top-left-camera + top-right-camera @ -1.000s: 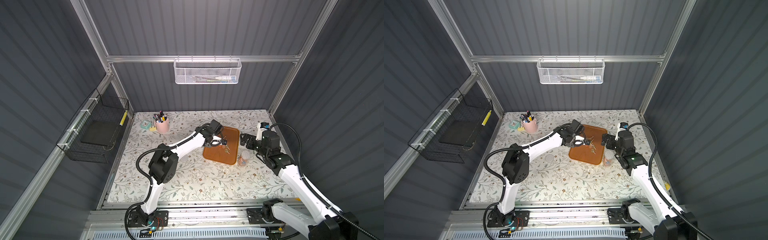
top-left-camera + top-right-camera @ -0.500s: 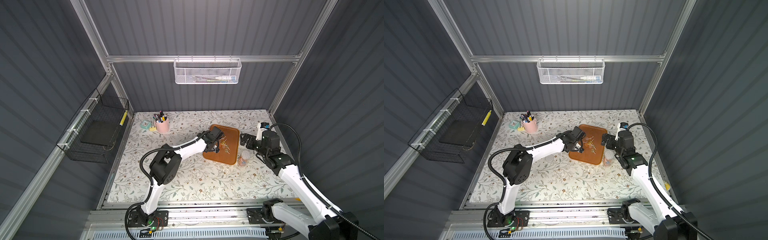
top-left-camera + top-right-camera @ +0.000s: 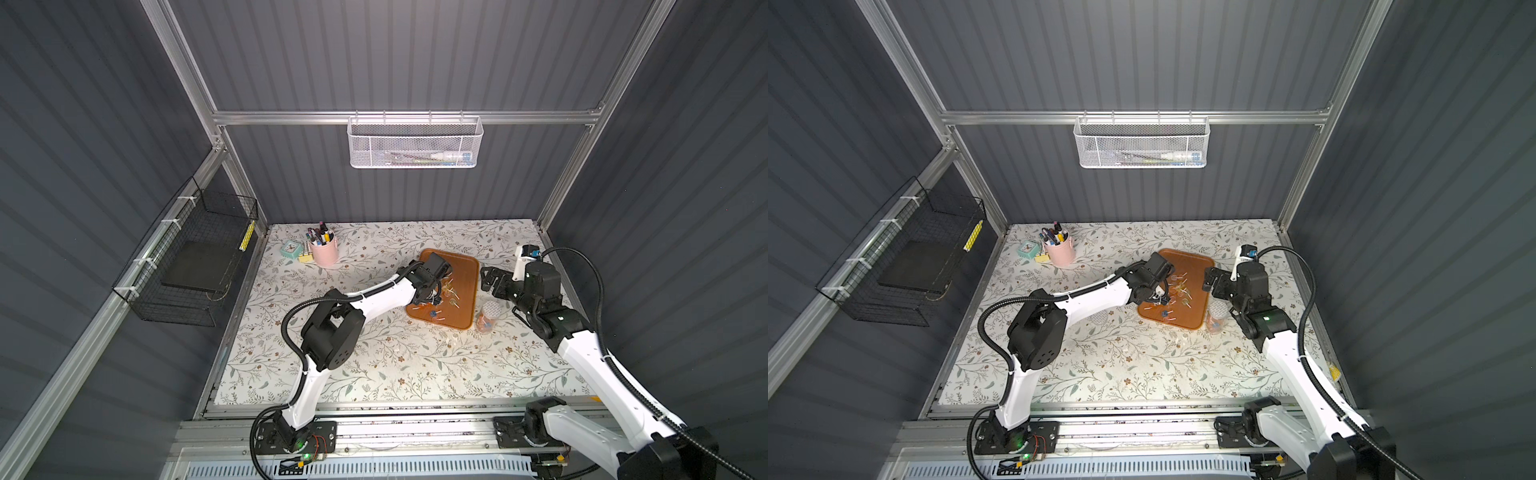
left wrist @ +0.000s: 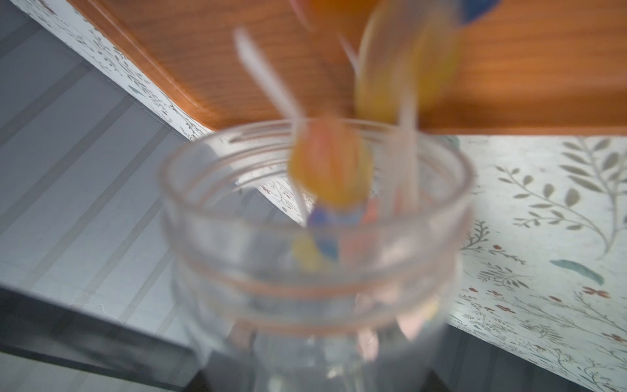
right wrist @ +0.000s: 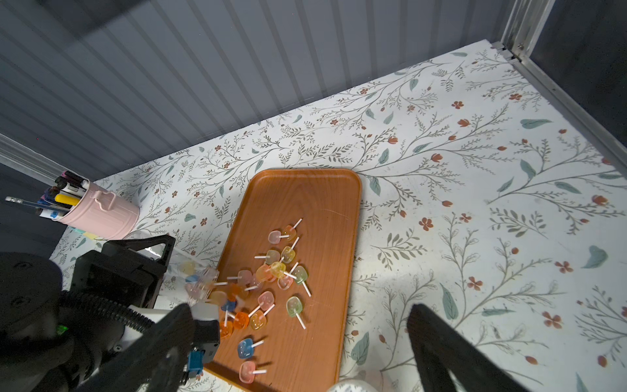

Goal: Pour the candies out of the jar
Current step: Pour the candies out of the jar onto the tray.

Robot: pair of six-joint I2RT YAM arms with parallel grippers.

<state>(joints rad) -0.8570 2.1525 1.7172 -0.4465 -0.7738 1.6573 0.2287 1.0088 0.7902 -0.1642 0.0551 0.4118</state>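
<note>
Fingers of the left gripper [image 3: 433, 290] clamp the jar [image 4: 315, 271], tipped over the tray [image 5: 305, 197] where most candies [image 5: 271, 271] lie; the right gripper [image 3: 485, 280] gapes empty. Pouring looks under way: a steeper tilt should free the rest.

Clear jar [image 4: 315, 271] tipped at tray [image 5: 322, 203] edge; colourful candies [image 5: 278, 269] scattered on tray

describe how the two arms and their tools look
The left arm and right arm both have white link shells, black joint housings and a black corrugated cable looped alongside. The left tool and right tool are black; the right one's fingers look long and angular.
</note>
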